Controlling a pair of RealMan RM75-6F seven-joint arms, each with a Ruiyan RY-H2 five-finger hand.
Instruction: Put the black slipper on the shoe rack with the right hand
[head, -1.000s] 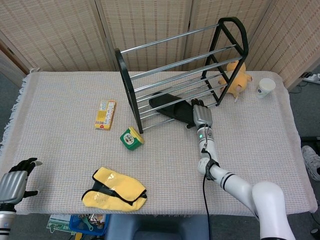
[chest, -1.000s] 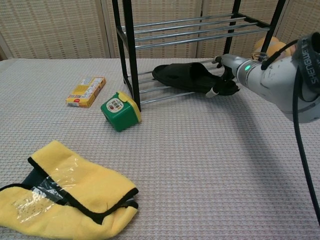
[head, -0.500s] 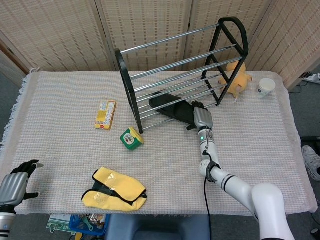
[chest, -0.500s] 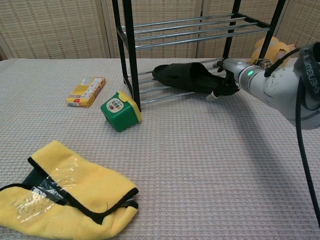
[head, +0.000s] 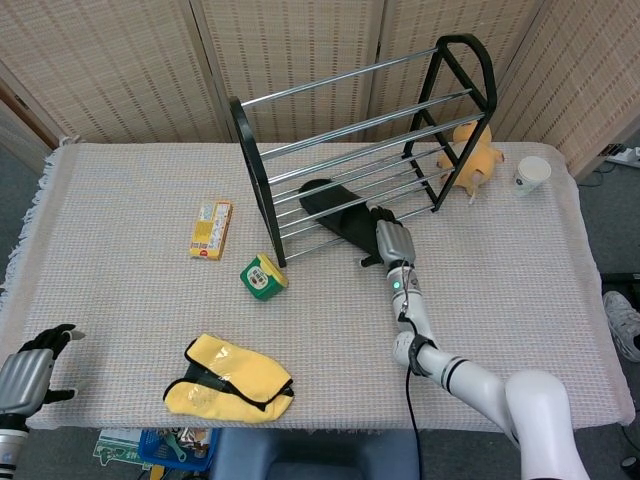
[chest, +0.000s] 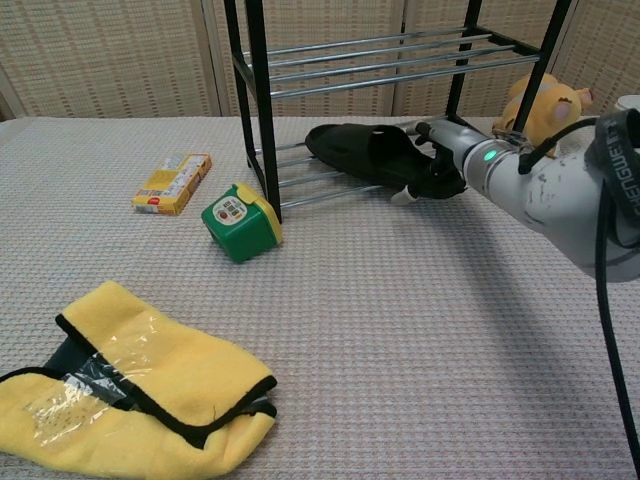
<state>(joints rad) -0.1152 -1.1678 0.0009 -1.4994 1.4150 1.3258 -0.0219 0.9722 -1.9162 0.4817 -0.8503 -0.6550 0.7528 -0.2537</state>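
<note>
The black slipper lies slanted across the lowest bars of the shoe rack, a black frame with chrome rods, toe toward the rack's left post. My right hand is at the slipper's heel end at the rack's front edge, open and not gripping it. My left hand hovers off the near left corner of the table with its fingers apart and nothing in it; the chest view does not show it.
A green box stands by the rack's left post, a yellow snack box further left. A yellow cloth slipper lies near the front edge. A plush toy and a paper cup sit right of the rack.
My right hand has shifted left and slightly nearer, pushing the slipper's heel end a little to the left. My left hand has sunk a little lower.
</note>
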